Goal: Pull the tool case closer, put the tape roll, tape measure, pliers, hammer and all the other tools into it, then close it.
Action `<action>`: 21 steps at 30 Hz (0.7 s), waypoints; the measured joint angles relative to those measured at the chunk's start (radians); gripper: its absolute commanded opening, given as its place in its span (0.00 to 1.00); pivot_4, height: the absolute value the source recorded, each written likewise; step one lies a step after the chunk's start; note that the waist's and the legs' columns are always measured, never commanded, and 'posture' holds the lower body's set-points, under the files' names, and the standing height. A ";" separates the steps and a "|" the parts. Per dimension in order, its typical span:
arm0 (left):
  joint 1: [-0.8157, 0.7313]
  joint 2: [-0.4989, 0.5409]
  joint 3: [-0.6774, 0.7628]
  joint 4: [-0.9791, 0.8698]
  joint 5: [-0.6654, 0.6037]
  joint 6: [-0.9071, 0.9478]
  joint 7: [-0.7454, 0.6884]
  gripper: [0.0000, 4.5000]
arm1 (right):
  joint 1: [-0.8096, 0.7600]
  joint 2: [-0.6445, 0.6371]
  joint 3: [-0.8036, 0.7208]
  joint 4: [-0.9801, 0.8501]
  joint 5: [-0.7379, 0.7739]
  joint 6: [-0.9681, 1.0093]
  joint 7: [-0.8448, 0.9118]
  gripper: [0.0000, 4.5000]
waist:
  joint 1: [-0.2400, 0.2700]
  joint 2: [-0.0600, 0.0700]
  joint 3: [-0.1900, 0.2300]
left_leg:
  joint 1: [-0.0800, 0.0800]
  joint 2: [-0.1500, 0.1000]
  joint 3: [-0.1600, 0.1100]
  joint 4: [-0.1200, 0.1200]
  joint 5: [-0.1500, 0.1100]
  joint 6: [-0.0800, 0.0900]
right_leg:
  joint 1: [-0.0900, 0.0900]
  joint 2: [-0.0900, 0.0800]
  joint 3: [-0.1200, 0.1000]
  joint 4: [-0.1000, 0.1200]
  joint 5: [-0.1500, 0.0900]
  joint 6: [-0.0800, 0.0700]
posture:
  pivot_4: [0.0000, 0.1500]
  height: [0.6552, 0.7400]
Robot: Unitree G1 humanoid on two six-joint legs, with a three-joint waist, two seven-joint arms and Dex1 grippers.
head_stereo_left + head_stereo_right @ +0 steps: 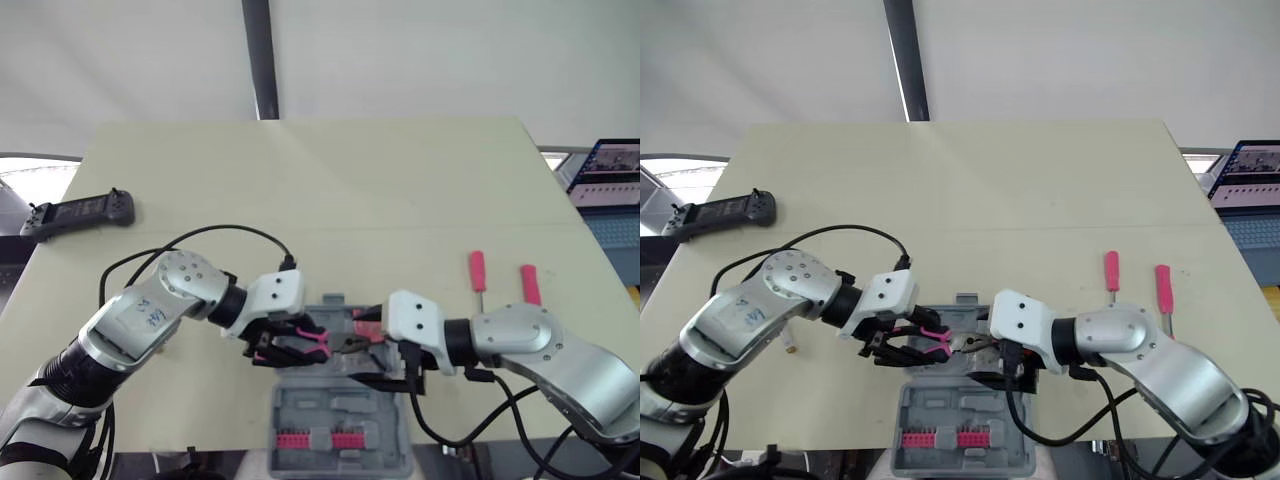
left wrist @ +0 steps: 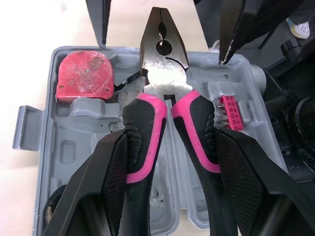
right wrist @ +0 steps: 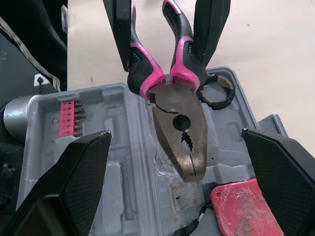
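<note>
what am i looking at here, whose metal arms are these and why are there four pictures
These are the two arms of a humanoid robot working at a cream table. The two eye views come from cameras in its head, looking down. Each wrist view looks along that gripper's black fingers.

The left gripper holds pink-handled pliers over an open grey tool case. The right gripper is open, with its fingers on either side of the pliers' nose.

In the case lie a red tape measure, a tape roll and pink bits. On the table, two pink screwdrivers lie at the robot's right and a black controller at its far left.
</note>
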 measured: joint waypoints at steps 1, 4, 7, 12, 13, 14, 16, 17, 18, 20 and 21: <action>-0.002 0.000 -0.002 0.000 0.003 -0.002 0.000 0.54 | -0.002 0.003 0.003 0.000 -0.001 0.004 -0.002 1.00 | 0.000 0.000 0.000 | 0.000 0.000 0.000 0.000 0.000 0.000 | 0.000 0.000 0.000 0.000 0.000 0.000 | 1.00 1.00; -0.002 0.000 -0.002 0.001 0.010 -0.005 -0.001 0.54 | -0.004 0.018 0.012 0.000 -0.013 0.015 -0.008 1.00 | 0.000 0.000 0.000 | 0.000 0.000 0.000 0.000 0.000 0.000 | 0.000 0.000 0.000 0.000 0.000 0.000 | 1.00 1.00; -0.002 -0.002 -0.002 0.001 0.011 -0.005 -0.001 0.54 | -0.006 0.029 0.028 0.000 -0.021 0.019 -0.013 1.00 | 0.000 0.000 0.000 | 0.000 0.000 0.000 0.000 0.000 0.000 | 0.000 0.000 0.000 0.001 0.000 0.000 | 1.00 1.00; -0.003 -0.008 -0.003 0.001 0.012 -0.003 -0.001 0.54 | -0.007 0.030 0.030 0.000 -0.022 0.023 -0.014 1.00 | 0.000 0.000 0.000 | 0.000 0.000 0.000 0.000 0.000 0.000 | 0.000 0.000 0.000 0.001 0.000 0.000 | 1.00 1.00; -0.003 -0.011 -0.003 0.001 0.013 -0.003 -0.001 0.54 | -0.007 0.031 0.030 0.000 -0.022 0.023 -0.014 0.94 | 0.000 0.000 0.000 | 0.000 0.000 0.000 0.000 0.000 0.000 | 0.000 0.000 0.000 0.001 0.000 0.000 | 1.00 1.00; -0.004 -0.013 -0.004 0.001 0.013 -0.002 -0.001 0.54 | -0.008 0.031 0.030 0.000 -0.022 0.024 -0.014 0.88 | 0.000 0.000 0.000 | 0.000 0.000 0.000 0.000 0.000 0.000 | 0.000 0.000 0.000 0.001 0.000 0.000 | 1.00 1.00; -0.007 -0.015 -0.005 0.001 0.014 -0.001 -0.001 0.54 | -0.012 0.032 0.030 0.000 -0.022 0.027 -0.014 0.72 | 0.000 0.000 0.000 | 0.000 0.000 0.000 0.000 0.000 0.000 | 0.000 0.000 0.000 0.001 0.000 0.000 | 1.00 1.00; -0.007 -0.015 -0.005 0.001 0.014 0.000 -0.001 0.54 | -0.015 0.032 0.030 0.000 -0.022 0.032 -0.014 0.61 | 0.000 0.000 0.000 | 0.000 0.000 0.000 0.000 0.000 0.000 | 0.000 0.000 0.000 0.001 0.000 0.000 | 1.00 1.00; -0.007 -0.015 -0.005 0.001 0.014 0.002 -0.001 0.54 | -0.015 0.032 0.030 0.000 -0.022 0.034 -0.014 0.49 | 0.000 0.000 0.000 | 0.000 0.000 0.000 0.000 0.000 0.000 | 0.000 0.000 0.000 0.001 0.000 0.000 | 1.00 1.00; -0.007 -0.015 -0.007 -0.001 0.017 0.003 -0.006 0.54 | -0.018 0.033 0.031 0.001 -0.022 0.037 -0.014 0.25 | 0.000 0.000 0.000 | 0.000 0.000 0.000 0.000 0.000 0.000 | -0.001 0.000 0.000 0.001 0.000 0.000 | 1.00 1.00; -0.009 -0.015 -0.009 -0.001 0.020 0.003 -0.011 0.54 | -0.020 0.033 0.032 0.000 -0.019 0.040 -0.011 0.21 | 0.000 0.000 0.000 | 0.000 0.000 0.000 0.000 0.000 0.000 | -0.001 0.000 0.000 0.001 0.000 0.000 | 1.00 1.00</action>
